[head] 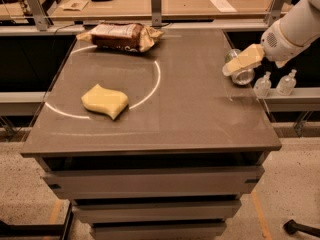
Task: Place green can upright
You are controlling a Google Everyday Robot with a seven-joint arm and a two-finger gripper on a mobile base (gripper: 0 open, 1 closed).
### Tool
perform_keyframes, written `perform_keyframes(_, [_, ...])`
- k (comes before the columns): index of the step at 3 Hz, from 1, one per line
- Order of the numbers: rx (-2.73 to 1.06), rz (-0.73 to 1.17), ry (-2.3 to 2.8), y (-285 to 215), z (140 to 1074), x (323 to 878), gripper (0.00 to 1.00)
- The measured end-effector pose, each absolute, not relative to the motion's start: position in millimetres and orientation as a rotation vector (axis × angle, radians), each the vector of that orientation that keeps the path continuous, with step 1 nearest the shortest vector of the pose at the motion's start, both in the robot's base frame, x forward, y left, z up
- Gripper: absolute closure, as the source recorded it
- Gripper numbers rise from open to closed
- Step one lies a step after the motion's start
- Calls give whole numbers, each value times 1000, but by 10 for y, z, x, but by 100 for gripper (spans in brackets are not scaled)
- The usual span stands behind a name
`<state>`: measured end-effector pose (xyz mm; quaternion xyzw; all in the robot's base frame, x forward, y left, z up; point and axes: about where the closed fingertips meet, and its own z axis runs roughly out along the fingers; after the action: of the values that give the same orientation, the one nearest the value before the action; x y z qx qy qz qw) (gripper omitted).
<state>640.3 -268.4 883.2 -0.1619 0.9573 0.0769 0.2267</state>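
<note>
Green can (244, 76): lying on its side near the right edge of the table (175, 119), toward the far half of that edge, not upright. One shiny silver end faces the camera and slightly down; the second end shows as a pale rim further back. The body between them is mostly covered, so the green pattern is hard to make out. Gripper (234, 66): pale yellow, reaching in from the right on the white arm (295, 26), angled down and to the left. It overlaps the can in this view; contact can be neither confirmed nor ruled out. Whether the gripper is spread or pressed together: cannot tell from this angle, and no clear grasp on the can is visible. Other items on the table: yellow sponge (105, 100) at left-centre, well apart from the can, sitting on a white arc (152, 86) marked on the surface; brown snack bag (122, 35) flat at the far edge, left of centre. Two clear plastic bottles (262, 84) stand just beyond the table's right edge on a lower ledge, close beside the can but off the tabletop.
</note>
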Motion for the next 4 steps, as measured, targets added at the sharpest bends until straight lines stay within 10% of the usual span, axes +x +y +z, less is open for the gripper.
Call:
perform_keyframes(3, [-561, 562, 2535, -2352, 8569, 6935, 0])
perform_keyframes(4, [-594, 615, 2537, -2269, 8445, 6991, 16])
